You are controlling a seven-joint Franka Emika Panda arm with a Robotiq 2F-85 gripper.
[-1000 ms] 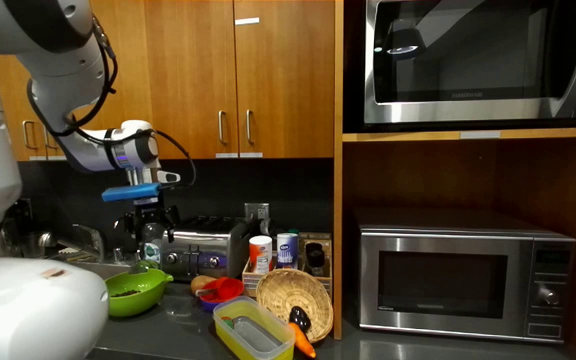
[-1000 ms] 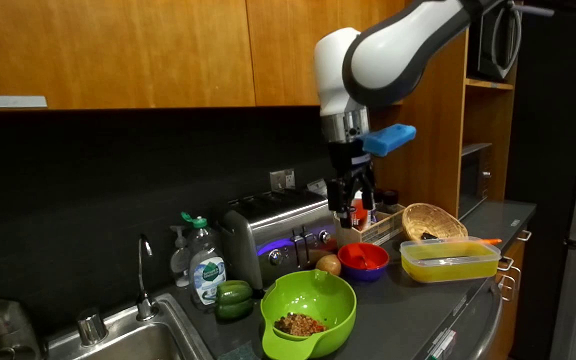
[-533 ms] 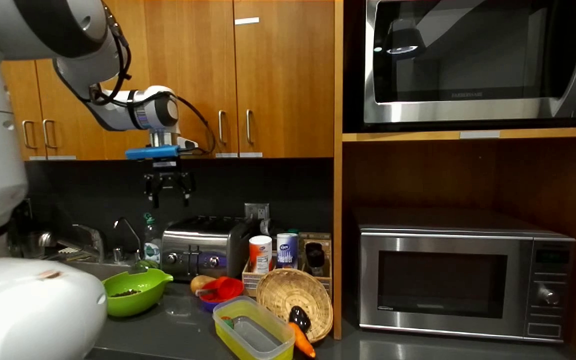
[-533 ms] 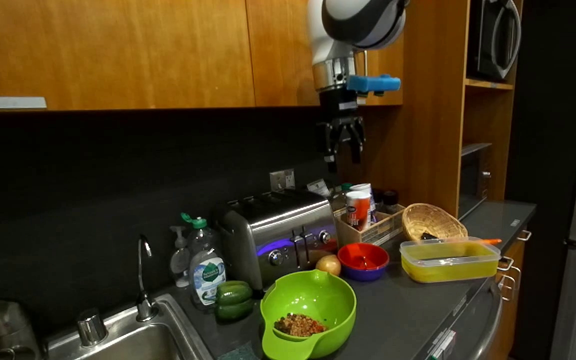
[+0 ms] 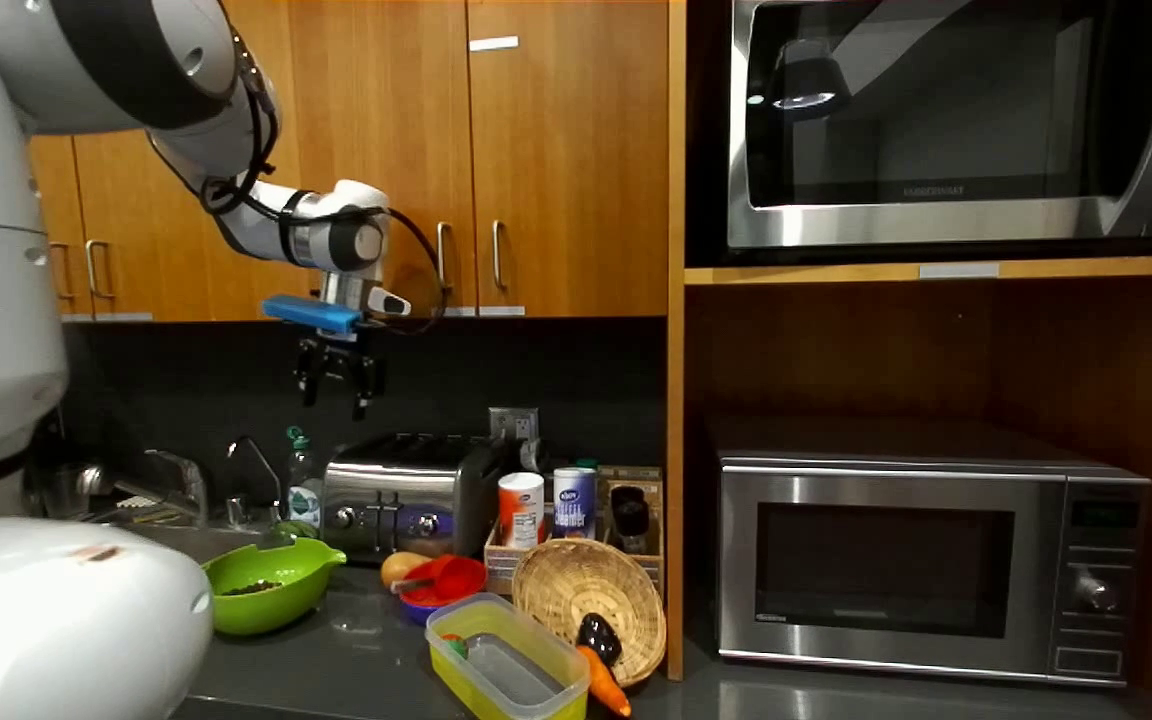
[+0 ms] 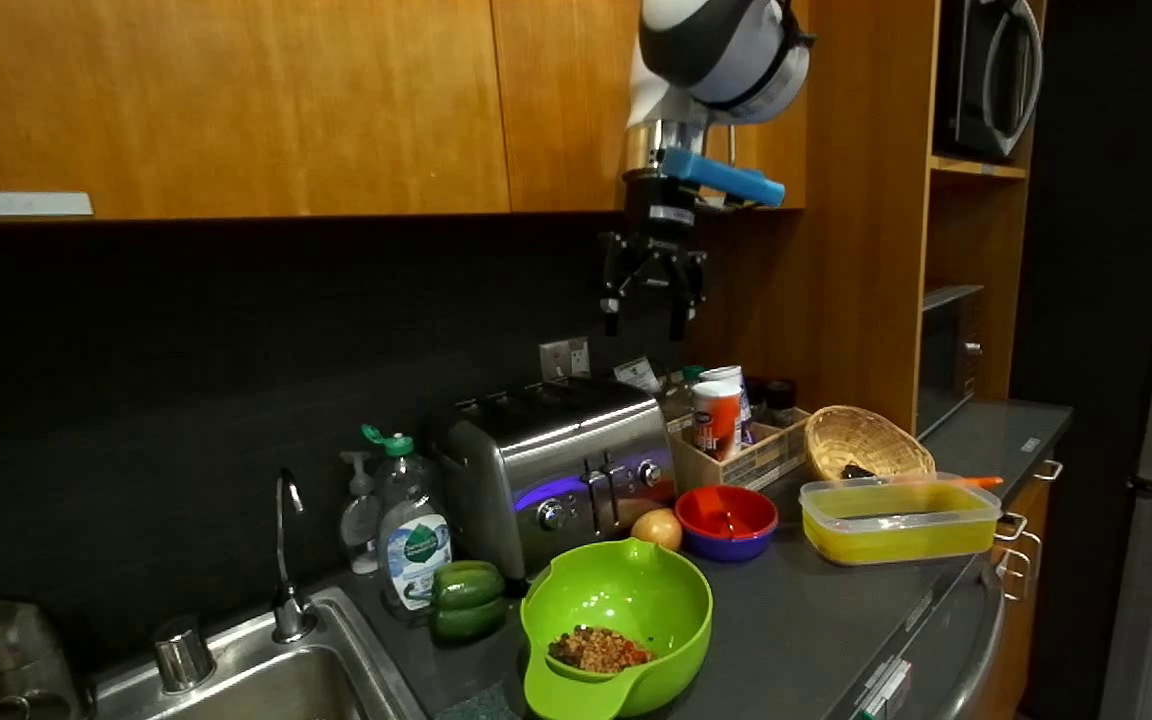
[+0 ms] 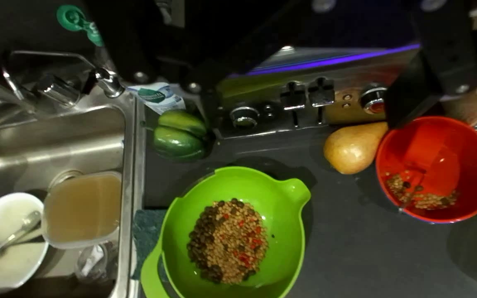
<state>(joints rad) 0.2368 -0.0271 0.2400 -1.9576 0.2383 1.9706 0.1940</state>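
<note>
Jaws spread wide | toaster (image 6: 576, 462) below them | green bowl (image 7: 283, 244) well below too

"FARBERWARE" on upper microwave (image 5: 966, 115)

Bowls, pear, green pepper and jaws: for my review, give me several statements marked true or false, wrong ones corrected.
1. The pear lies on the counter beside the red bowl. True.
2. The jaws are closed on the pear. False: they stand open, with nothing between them.
3. The green bowl holds grain-like bits, some of them red. True.
4. The red bowl is empty. False: it holds a red scoop and grain-like bits too.
5. The green pepper lies beside the soap bottle. True.
</note>
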